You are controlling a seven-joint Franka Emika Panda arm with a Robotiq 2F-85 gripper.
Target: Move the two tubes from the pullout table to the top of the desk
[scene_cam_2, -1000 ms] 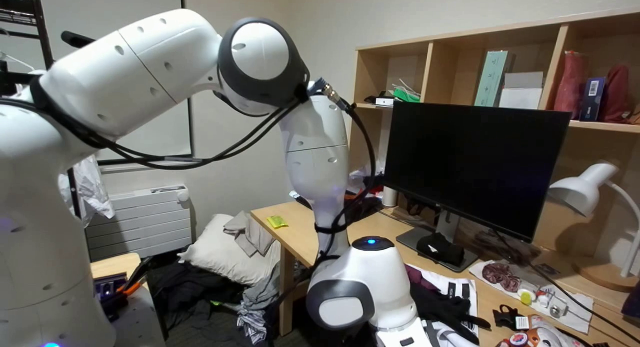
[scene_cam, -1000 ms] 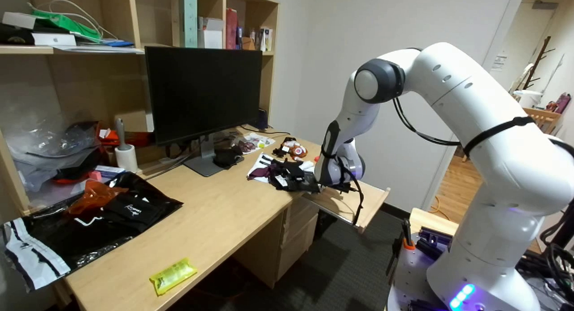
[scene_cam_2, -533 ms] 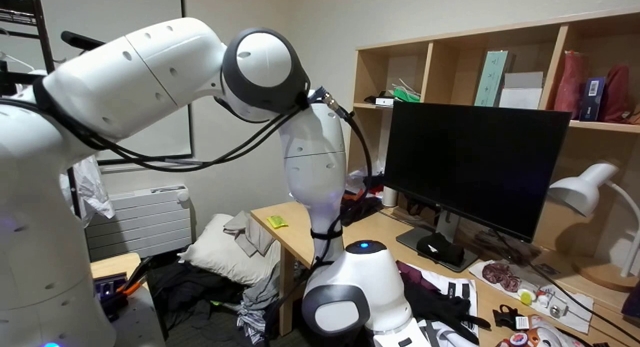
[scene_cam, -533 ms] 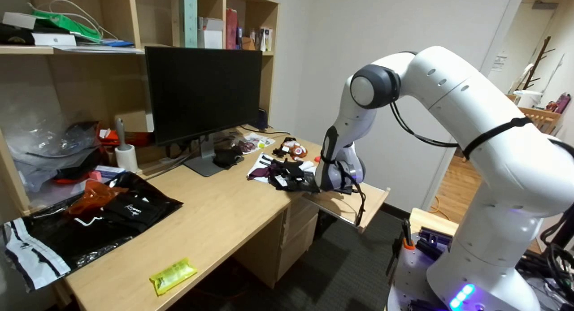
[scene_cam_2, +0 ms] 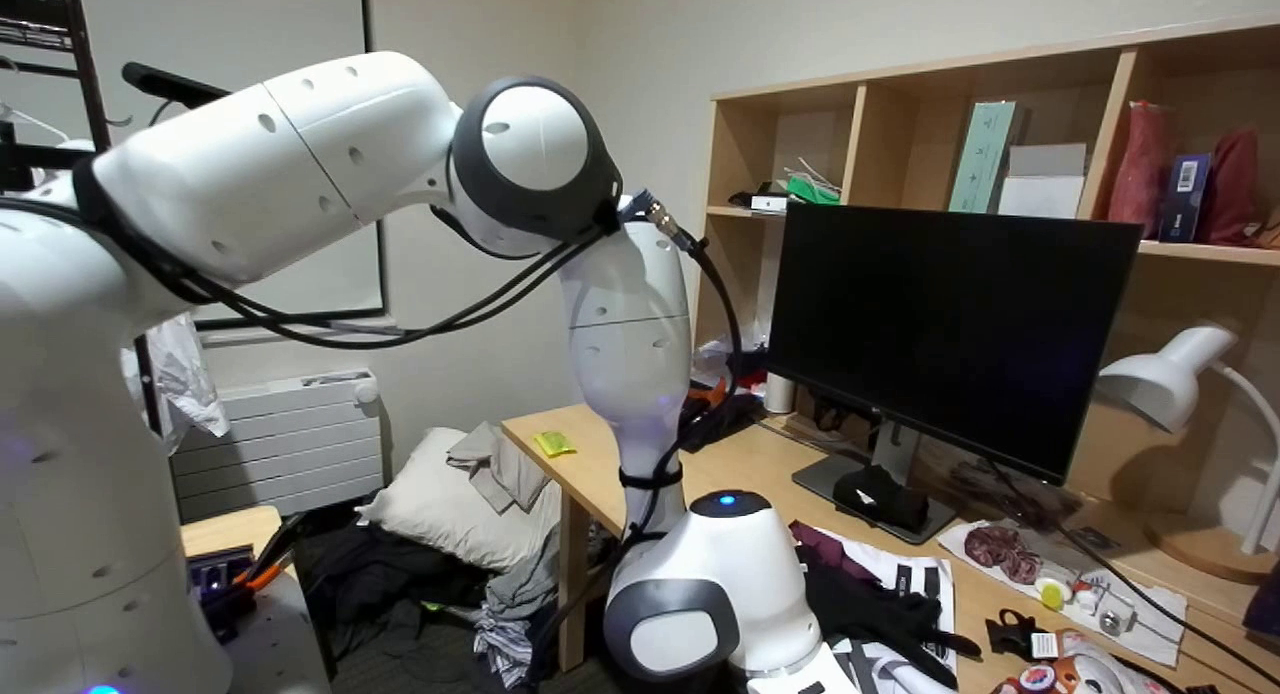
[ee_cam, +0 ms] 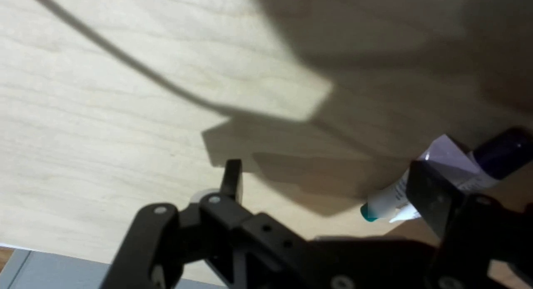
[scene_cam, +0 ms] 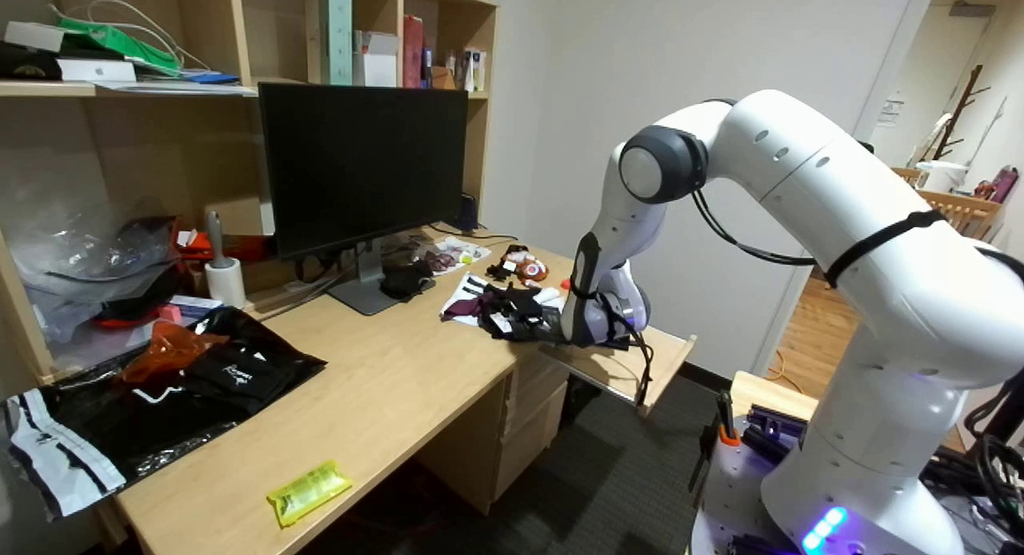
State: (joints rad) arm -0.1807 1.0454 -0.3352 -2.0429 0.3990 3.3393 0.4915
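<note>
White tube (ee_cam: 391,197), teal end and purple cap (ee_cam: 504,152) showing, lies on the pullout table (ee_cam: 91,155). The gripper (ee_cam: 327,172) stands partly over it with fingers wide apart, clamped on nothing; in the wrist view one finger hides the tube's middle, so cannot tell whether both ends belong to one tube or two, nor whether finger and tube touch. Step in hand, as judged: lining up the pick. Best to shift toward the purple cap, raised a little, until the tube sits between the fingers; turn the wrist so they close across its narrow width; then squeeze lightly, since it may roll. Set-down target: the desk (scene_cam: 384,379), perhaps its front stretch between dark cloth (scene_cam: 522,309) and yellow packet (scene_cam: 310,493).
</note>
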